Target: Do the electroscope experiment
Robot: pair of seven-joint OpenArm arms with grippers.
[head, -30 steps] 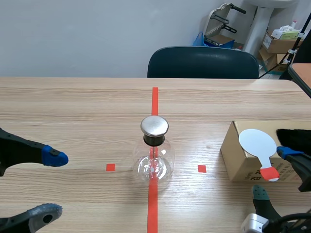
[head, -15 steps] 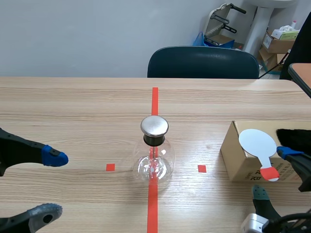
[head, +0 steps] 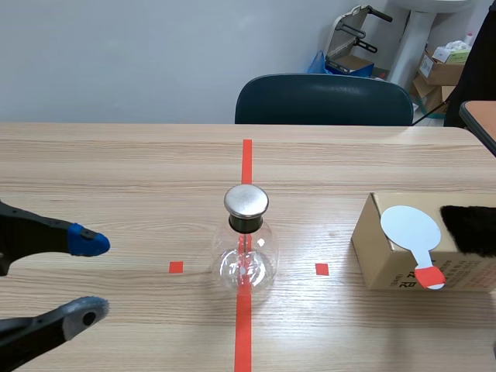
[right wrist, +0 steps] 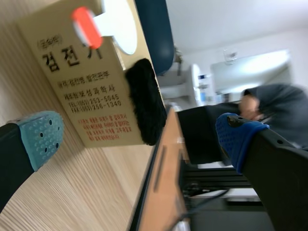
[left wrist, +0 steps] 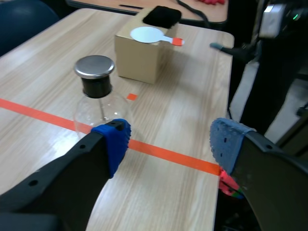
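— Why is the left gripper [head: 87,279] hanging half open, holding nothing?

— Probably it is keeping clear: the electroscope flask [head: 246,248] is standing ahead of it, apart. The right gripper [right wrist: 139,137] is gaping empty too, facing the box [right wrist: 72,91] carrying the paddle [right wrist: 118,29] and fur [right wrist: 144,101].

Flask [head: 246,260] on red line [head: 246,163], cardboard box [head: 372,249], left pincer [head: 87,279] half open

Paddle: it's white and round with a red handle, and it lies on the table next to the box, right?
Not quite. The paddle is white and round with a red handle, but it lies on top of the box, not on the table next to it. The scene view shows this.
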